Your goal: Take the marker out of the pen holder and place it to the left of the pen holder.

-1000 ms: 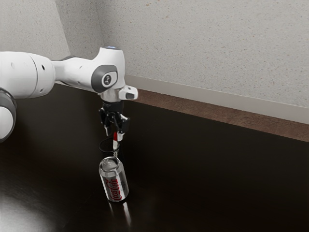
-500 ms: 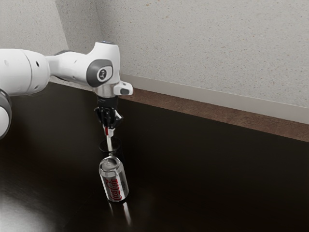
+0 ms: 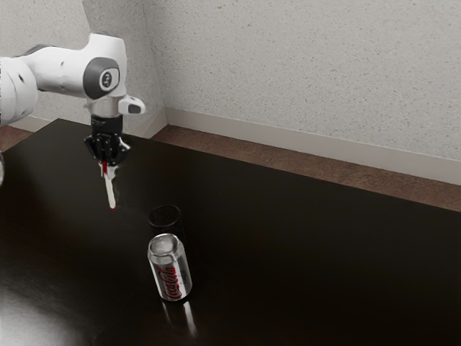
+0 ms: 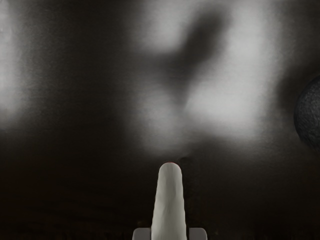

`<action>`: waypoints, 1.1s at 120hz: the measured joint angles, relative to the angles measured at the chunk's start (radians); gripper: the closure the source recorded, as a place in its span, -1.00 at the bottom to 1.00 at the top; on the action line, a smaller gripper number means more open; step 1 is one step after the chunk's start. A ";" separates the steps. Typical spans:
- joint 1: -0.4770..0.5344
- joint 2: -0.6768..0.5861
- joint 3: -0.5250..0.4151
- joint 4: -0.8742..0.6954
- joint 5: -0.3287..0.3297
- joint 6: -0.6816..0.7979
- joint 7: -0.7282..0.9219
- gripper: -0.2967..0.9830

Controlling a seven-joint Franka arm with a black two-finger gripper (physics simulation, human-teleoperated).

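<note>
We have the tool (image 3: 106, 166) clenched on the marker (image 3: 111, 192), which is out of the holder (image 3: 165, 210) and hangs below us, toward the exterior view's left from the holder and clearly apart from it. The marker points down, slightly tilted, with its lower end leaning toward the exterior view's right. We see red near our grip, a long pale body and a bit of red at the lower tip. In the wrist view, the grey pads (image 4: 142, 234) stand on both sides of the pale body. We cannot tell how high the tip is over the table (image 3: 310, 252). The dark, round holder stands upright on the table with its mouth up. On its near side stands an upright silver can (image 3: 171, 270) with red lettering, partly hiding the holder from the exterior view; we cannot tell whether the two touch. The table is dark and glossy, with a pale reflection at its near left in the exterior view. Beyond its far edge are a brown floor (image 3: 288, 161) and a speckled wall (image 3: 302, 65).
</note>
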 joint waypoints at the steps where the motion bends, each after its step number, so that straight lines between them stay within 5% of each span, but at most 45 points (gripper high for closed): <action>1: 0.000 0.004 0.007 0.001 0.001 -0.008 0.000 0.67; 27: 0.000 0.200 0.067 0.144 0.028 -0.156 0.005 0.67; 50: 0.000 0.384 0.069 0.301 -0.019 -0.221 0.011 0.65; 95: 0.001 0.435 0.070 0.331 -0.164 -0.156 0.039 0.49; 132: 0.017 0.466 0.072 0.318 -0.280 0.005 0.096 0.62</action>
